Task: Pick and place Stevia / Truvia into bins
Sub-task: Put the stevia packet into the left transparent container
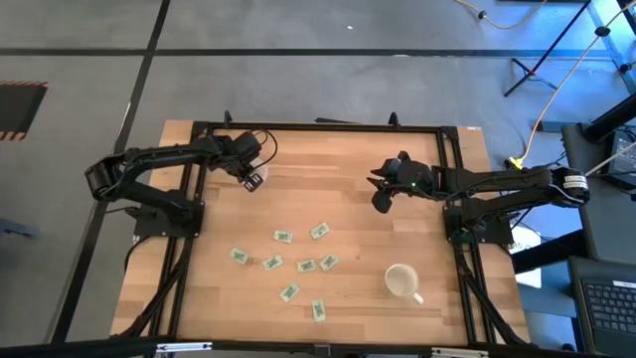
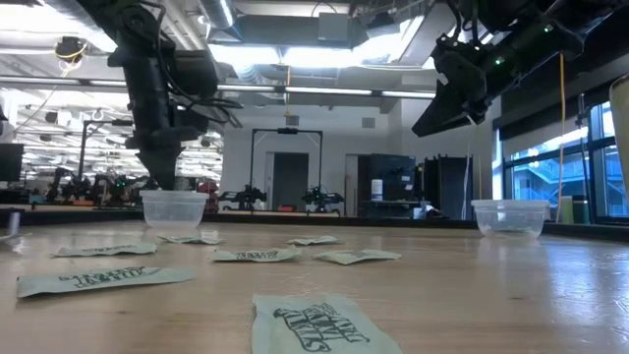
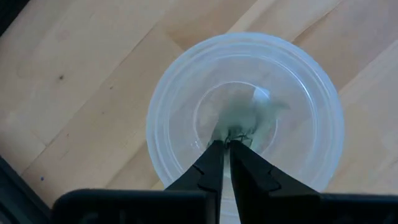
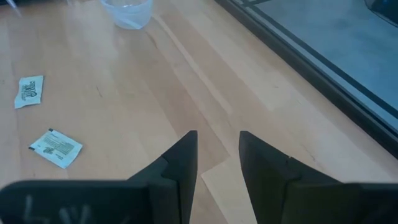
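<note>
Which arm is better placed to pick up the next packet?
The right, probably. Its tool hangs open and empty above the table, with packets nearby. The left tool is over a cup, busy with a packet.

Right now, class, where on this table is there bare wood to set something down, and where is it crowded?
Bare wood lies along the far edge between the left cup and the right end effector, and along the table's near left side, left of the packets. The middle near part is crowded with scattered packets, with the white mug to their right.
</note>
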